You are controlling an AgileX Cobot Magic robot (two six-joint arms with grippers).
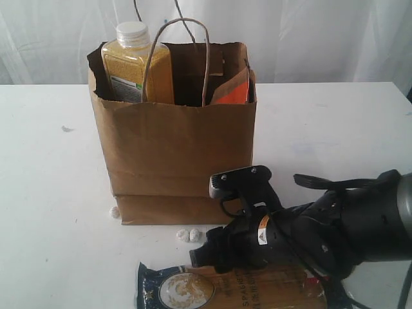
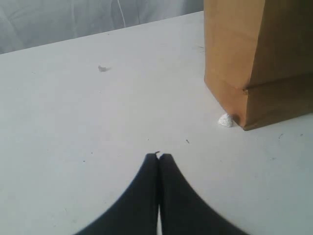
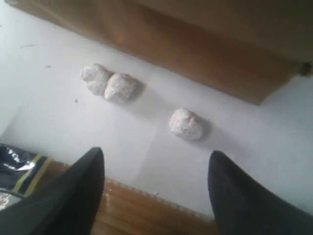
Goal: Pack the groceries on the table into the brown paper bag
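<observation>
While your right claw (image 3: 155, 154) hangs spread just above the spaghetti pack (image 3: 137, 215), pickup pending: lower, then pinch.

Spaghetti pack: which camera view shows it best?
The exterior view: most of the spaghetti pack shows, label up. The right wrist view catches only a strip of it; the left wrist view shows none.
</observation>
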